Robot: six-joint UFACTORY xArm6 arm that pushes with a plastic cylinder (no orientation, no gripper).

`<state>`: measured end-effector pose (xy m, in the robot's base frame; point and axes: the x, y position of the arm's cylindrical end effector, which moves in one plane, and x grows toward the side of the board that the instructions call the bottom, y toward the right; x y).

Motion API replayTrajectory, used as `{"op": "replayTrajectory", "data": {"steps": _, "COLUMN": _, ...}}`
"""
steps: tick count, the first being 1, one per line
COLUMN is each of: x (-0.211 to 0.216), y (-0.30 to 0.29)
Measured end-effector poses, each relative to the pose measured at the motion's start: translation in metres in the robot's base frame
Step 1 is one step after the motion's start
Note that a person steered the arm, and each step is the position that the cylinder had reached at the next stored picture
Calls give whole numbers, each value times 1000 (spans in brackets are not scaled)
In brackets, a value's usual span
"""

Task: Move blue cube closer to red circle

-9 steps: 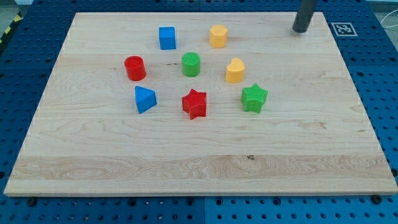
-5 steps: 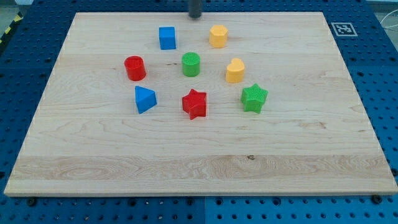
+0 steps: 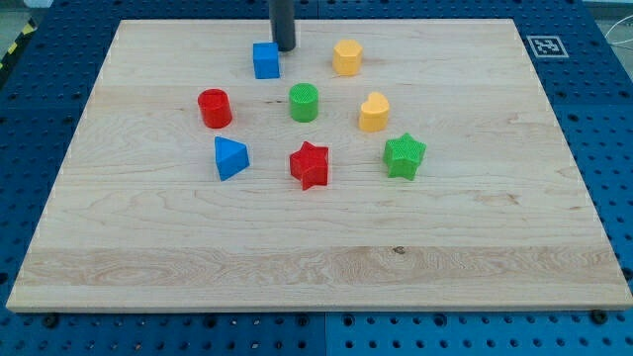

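Your rod carried no fingers, so nothing could open or clamp; my tip [image 3: 285,48] had come down from the board's top edge since the earlier frame and stood just beside the blue cube [image 3: 265,60], at its upper right corner. That cube lay up and right of the red circle [image 3: 214,108], apart from it. You had eight blocks: two blue, two red, two green, two yellow, none shifted.

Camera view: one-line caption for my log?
My tip sits just upper-right of the blue cube; the red circle waits lower-left.
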<state>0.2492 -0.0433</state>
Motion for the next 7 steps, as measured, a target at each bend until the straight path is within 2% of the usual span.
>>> {"op": "replayTrajectory", "data": {"steps": 1, "x": 16, "y": 1}}
{"op": "replayTrajectory", "data": {"steps": 2, "x": 36, "y": -31}}
{"op": "replayTrajectory", "data": {"steps": 4, "x": 46, "y": -82}}
{"op": "replayTrajectory", "data": {"steps": 7, "x": 52, "y": -114}}
